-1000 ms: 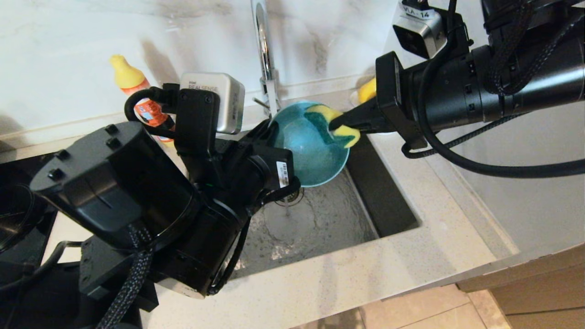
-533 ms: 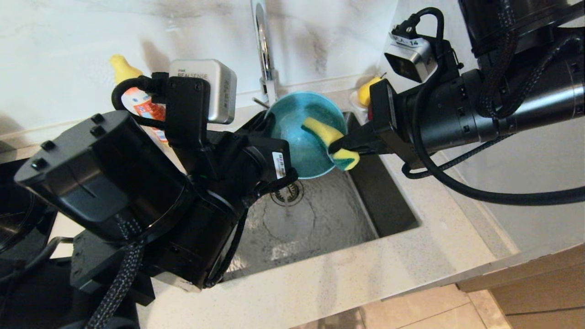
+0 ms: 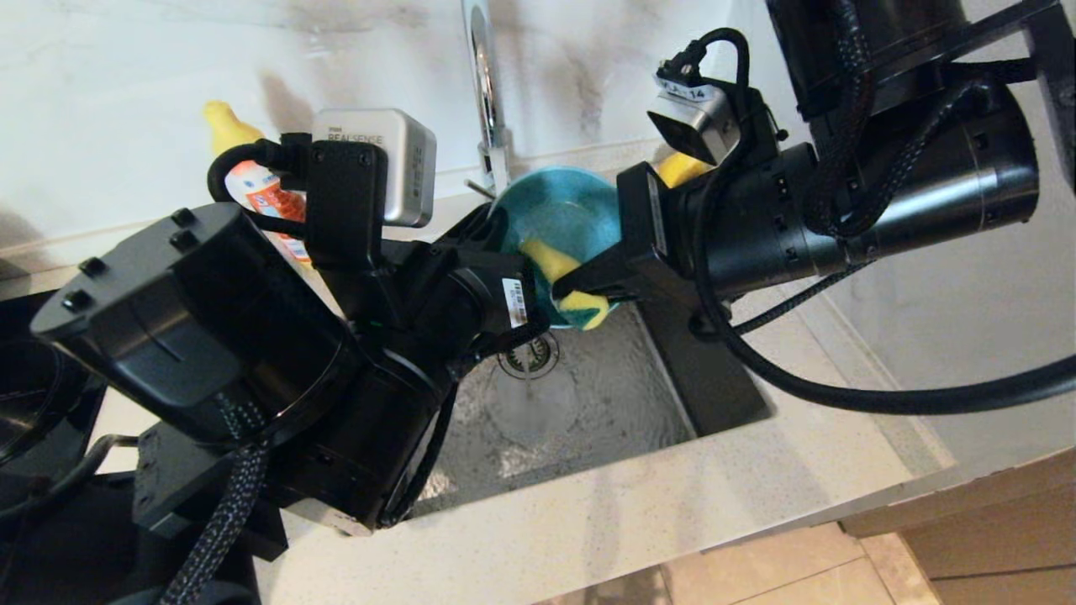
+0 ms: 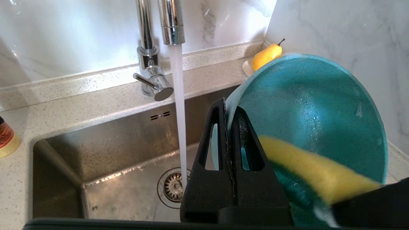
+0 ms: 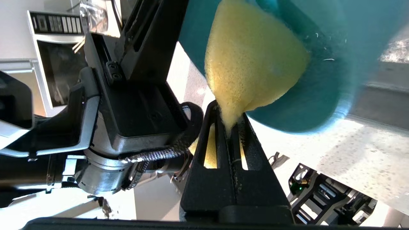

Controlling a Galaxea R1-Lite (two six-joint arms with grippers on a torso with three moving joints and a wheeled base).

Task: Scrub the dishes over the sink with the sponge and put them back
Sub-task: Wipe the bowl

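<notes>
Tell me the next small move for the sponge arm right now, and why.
Probably sweep the sponge back up across the teal bowl. The right gripper pinches it low against the bowl's near rim, the upper inside is uncovered, and the left gripper clamps the rim over the sink.

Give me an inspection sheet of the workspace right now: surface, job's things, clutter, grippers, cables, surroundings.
Surface: speckled countertop around the sink; faucet running.
Job's things: teal bowl held tilted over the sink; sponge pressed inside it. No other dishes seen.
Clutter: detergent bottle at the back; pear on a small white dish.
Grippers: left gripper shut on the bowl's rim; right gripper shut on the sponge.
Cables: black cable loops below the right arm.
Surroundings: marble wall.
</notes>
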